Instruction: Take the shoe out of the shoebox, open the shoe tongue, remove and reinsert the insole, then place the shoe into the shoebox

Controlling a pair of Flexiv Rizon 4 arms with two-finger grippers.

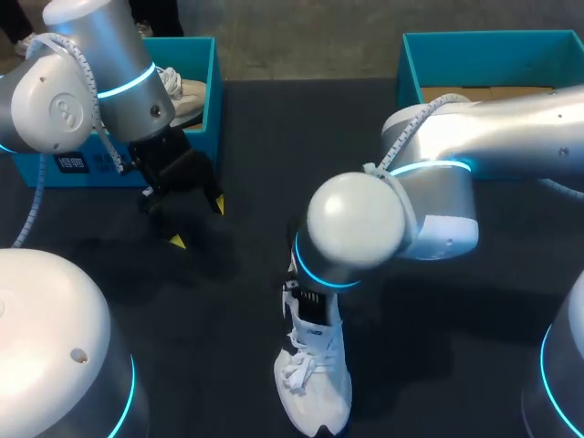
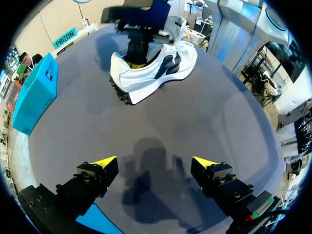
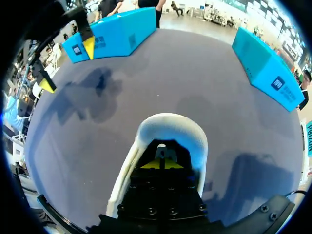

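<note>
The shoe [image 1: 315, 388] lies on the tabletop [image 1: 255, 137] at the lower middle of the head view. The right pincer [image 3: 161, 164] is down inside its heel opening, tips pressed together. The left pincer [image 1: 198, 224], spread wide, hangs at upper left, well apart from the shoe.

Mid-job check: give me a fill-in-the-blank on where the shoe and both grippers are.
1. The white shoe stands on the dark ____.
2. The gripper down in the shoe's opening belongs to my ____ arm.
3. The left gripper hangs ____, with nothing between its fingers.
Missing: table; right; open.
</note>
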